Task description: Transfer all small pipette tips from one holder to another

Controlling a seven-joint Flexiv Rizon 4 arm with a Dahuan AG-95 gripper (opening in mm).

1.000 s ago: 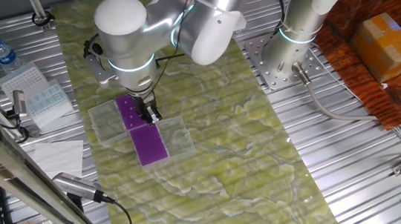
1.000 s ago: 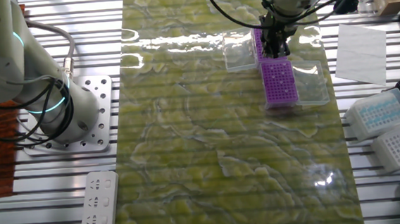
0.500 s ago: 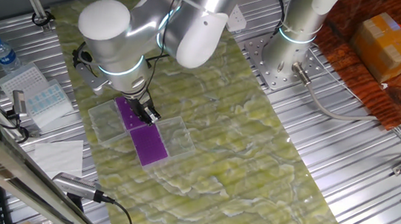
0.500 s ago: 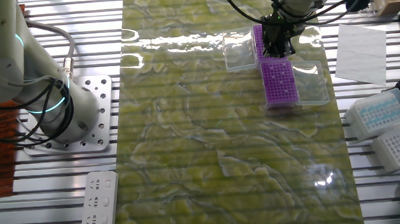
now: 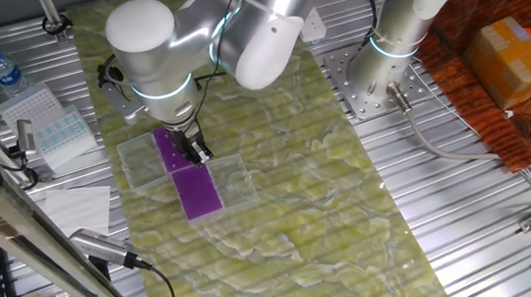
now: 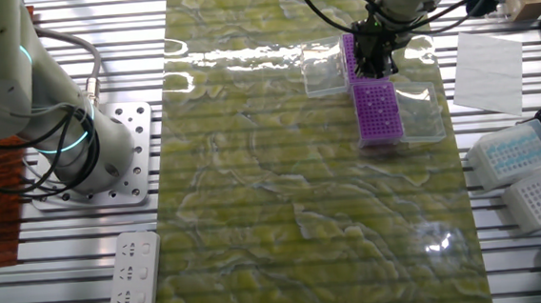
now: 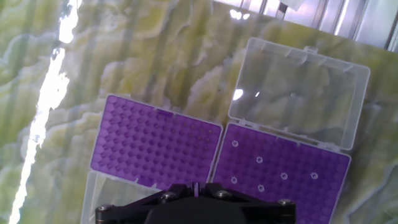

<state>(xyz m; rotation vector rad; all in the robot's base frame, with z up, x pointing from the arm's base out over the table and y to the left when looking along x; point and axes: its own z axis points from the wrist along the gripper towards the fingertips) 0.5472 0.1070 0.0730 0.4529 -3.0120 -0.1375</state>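
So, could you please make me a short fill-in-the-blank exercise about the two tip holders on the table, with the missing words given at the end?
1. In the hand view, one holder and the other holder each have a plate of ___ colour.
2. The small pipette tips that show stand in the holder on the ___ side of that picture.
3. The clear lids of both holders are ___.
Missing words: purple; right; open.
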